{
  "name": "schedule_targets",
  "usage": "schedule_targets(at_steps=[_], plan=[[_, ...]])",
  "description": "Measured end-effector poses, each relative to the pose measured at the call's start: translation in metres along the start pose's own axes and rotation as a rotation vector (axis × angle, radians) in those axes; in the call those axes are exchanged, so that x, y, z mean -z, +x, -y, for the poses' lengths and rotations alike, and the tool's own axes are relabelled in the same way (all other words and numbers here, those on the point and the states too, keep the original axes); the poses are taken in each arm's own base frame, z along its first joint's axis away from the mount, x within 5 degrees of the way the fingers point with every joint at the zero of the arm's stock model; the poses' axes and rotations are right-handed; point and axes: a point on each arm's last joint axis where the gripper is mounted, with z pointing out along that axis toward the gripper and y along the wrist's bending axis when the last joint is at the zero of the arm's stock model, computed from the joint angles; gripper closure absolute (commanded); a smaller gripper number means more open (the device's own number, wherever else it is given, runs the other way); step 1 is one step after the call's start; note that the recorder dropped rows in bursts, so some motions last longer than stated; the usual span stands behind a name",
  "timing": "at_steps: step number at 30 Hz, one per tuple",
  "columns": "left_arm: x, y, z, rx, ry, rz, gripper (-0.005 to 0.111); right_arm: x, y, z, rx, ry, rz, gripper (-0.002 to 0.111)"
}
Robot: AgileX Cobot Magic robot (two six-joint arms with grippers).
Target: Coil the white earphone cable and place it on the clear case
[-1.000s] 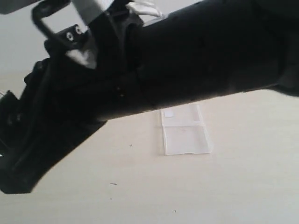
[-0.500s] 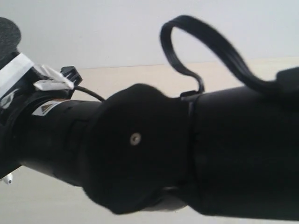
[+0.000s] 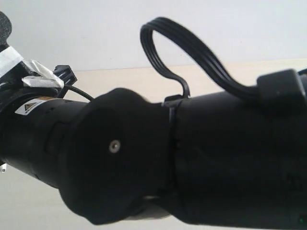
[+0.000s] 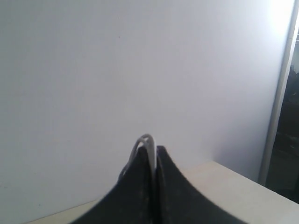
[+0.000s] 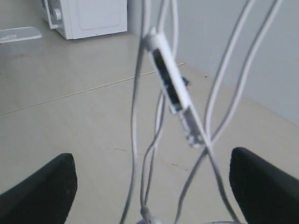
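In the left wrist view my left gripper (image 4: 155, 154) is shut on the white earphone cable (image 4: 147, 142). A thin loop of it sticks out above the closed black fingertips, held up in front of a plain wall. In the right wrist view several strands of the white earphone cable (image 5: 138, 116) hang down between the fingers of my right gripper (image 5: 152, 186), which is open and touches none of them. The cable's inline piece (image 5: 170, 86) dangles tilted among the strands. In the exterior view a black arm hides the clear case.
A thick black arm (image 3: 192, 163) with a ribbed black cable loop (image 3: 192, 48) fills most of the exterior view. The right wrist view shows the beige tabletop (image 5: 70, 116), a white box (image 5: 88, 16) at its far end and a flat pale piece (image 5: 18, 33) beside it.
A second ago the clear case lay in plain sight on the table; the black arm has since swung across the exterior camera and covers it, drifting a little left in the last half second.
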Motion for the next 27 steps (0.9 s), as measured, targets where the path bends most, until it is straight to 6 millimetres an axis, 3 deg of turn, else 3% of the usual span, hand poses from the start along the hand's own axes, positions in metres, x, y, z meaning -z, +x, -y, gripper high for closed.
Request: schedule_targets(at_steps=[6,17,19,23,27], plan=[[0.0000,-0.0001,-0.0003,0.000,-0.004,0.001,0.107,0.0000,0.0000,0.0000,-0.025,0.000,0.000,0.045],[0.0000,-0.0001,-0.0003,0.000,-0.004,0.001,0.107,0.0000,-0.0007,-0.0004,-0.060,-0.005,0.007,0.047],[0.0000,-0.0001,-0.0003,0.000,-0.004,0.001,0.107,0.0000,-0.0009,-0.0003,-0.066,-0.004,0.009,0.060],[0.0000,-0.0001,-0.0003,0.000,-0.004,0.001,0.107,0.0000,-0.0017,0.0004,-0.131,0.003,0.019,0.108],[0.0000,-0.0001,-0.0003,0.000,-0.004,0.001,0.107,0.0000,-0.0019,0.0005,-0.159,0.004,0.022,0.108]])
